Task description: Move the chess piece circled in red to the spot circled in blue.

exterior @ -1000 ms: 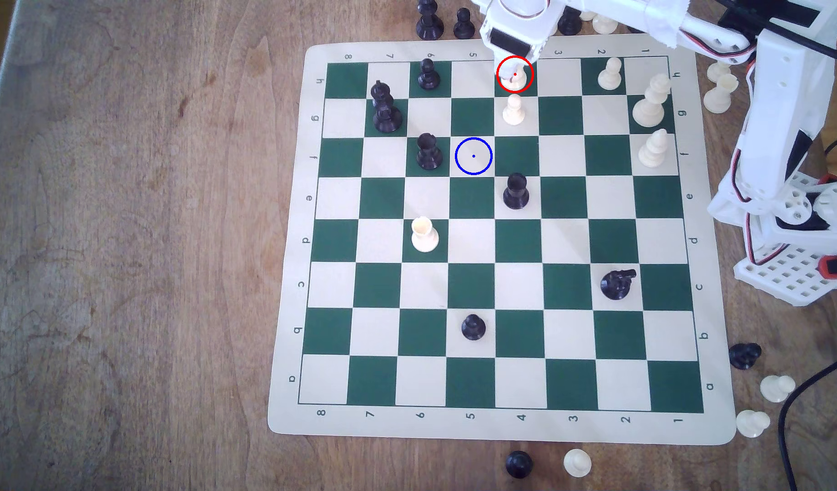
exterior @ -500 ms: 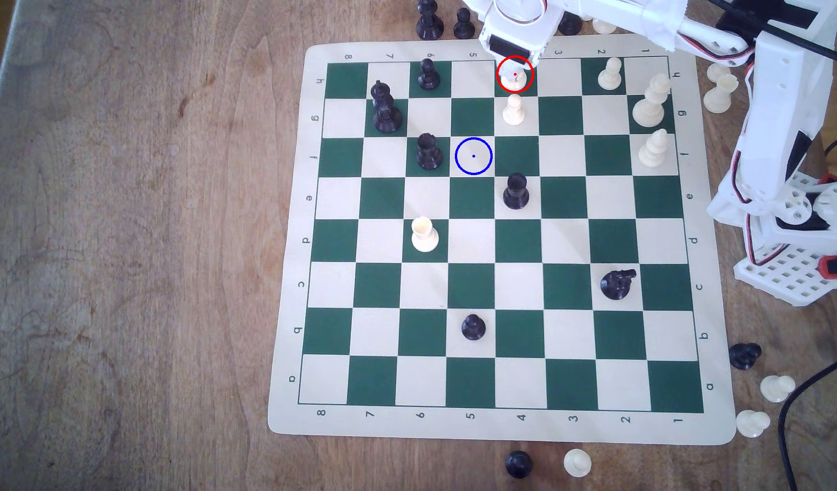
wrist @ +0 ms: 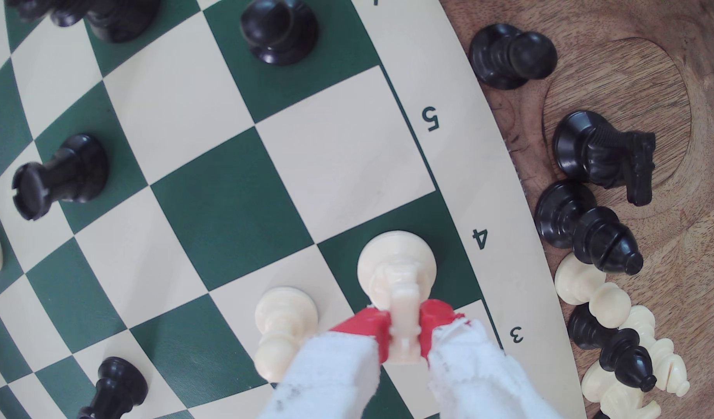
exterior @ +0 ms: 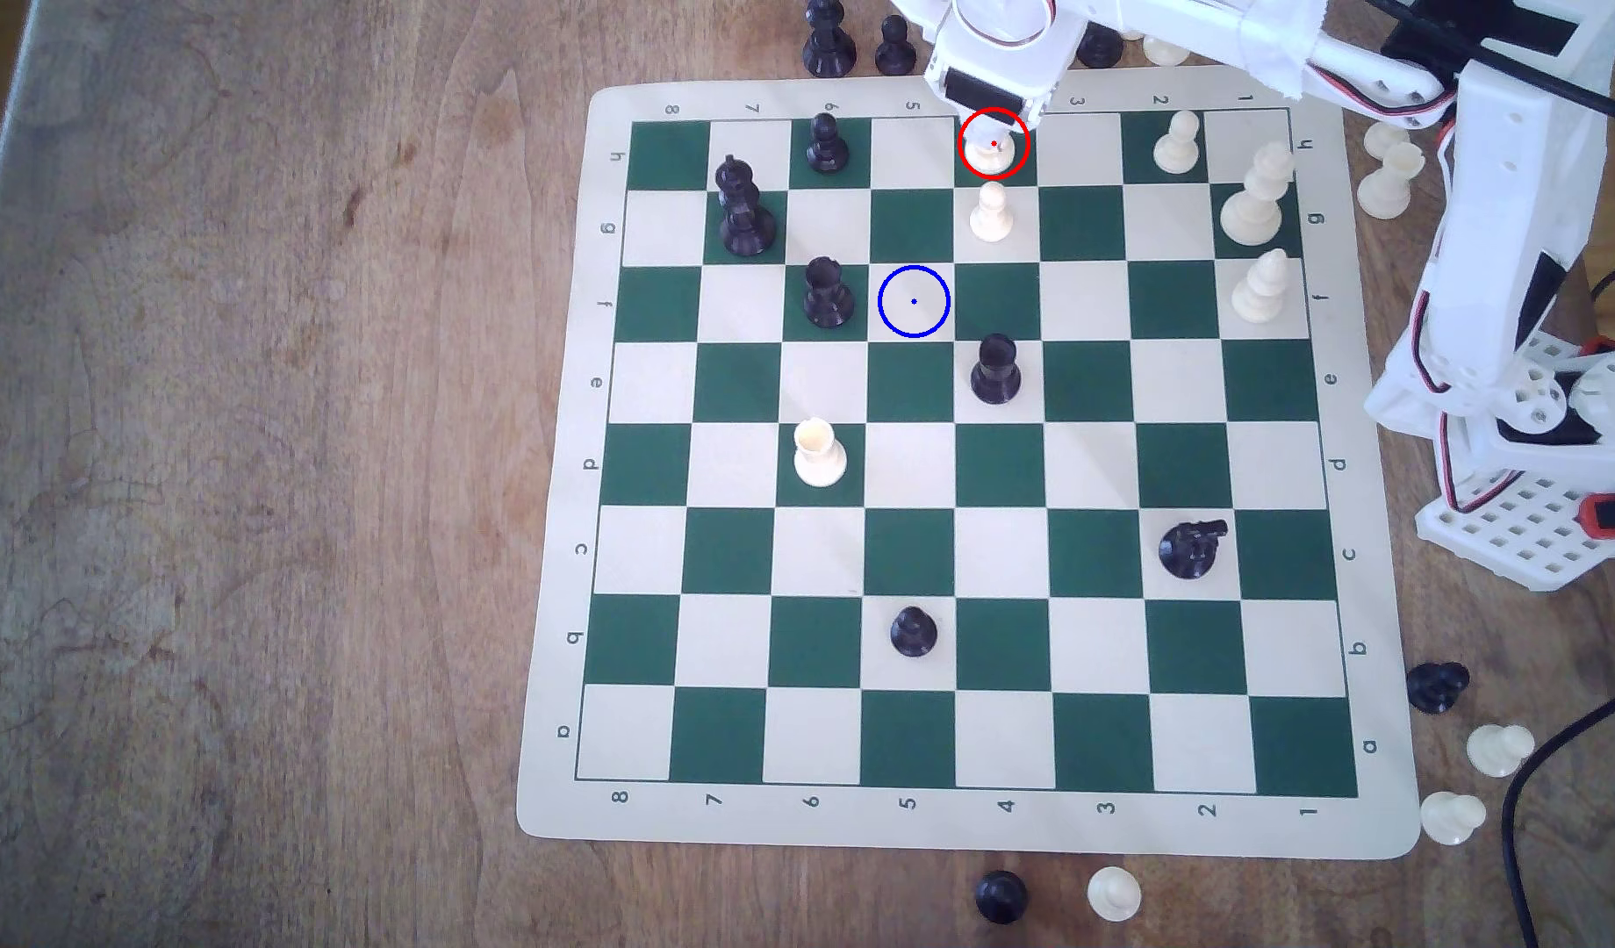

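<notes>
Nothing shifted; fingers (wrist: 404, 328) clamped on knight (wrist: 401, 278), its head seemingly half-hidden.

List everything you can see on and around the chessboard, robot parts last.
Table: one, brown wood, under everything.
Board: one, green and cream, on the table.
Knight: one, cream, red-ringed green square at the board's far edge.
Blue ring: one, on an empty cream square.
Other cream pieces: five, on the board.
Black pieces: six, on the board.
Spare pieces: several, black and cream, on the table around the board.
Arm: one, white, exterior view's upper right.
Fingers: two, red-tipped, shut on the knight.
</notes>
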Robot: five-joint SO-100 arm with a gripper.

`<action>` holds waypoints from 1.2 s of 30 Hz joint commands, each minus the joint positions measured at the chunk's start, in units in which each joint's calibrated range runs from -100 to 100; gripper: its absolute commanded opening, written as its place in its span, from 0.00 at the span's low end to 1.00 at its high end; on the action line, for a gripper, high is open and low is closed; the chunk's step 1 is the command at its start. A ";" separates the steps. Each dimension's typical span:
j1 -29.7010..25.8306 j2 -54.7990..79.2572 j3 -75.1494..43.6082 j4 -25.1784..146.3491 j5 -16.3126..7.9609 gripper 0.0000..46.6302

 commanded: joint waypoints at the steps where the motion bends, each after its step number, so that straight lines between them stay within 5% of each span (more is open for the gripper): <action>1: -0.01 -11.43 -4.93 0.39 0.10 0.01; 9: -5.87 -23.40 3.86 -3.05 0.10 0.01; 22: -17.92 -20.34 9.48 -4.52 -4.84 0.01; 36: -17.13 -10.33 8.85 -6.16 -5.57 0.01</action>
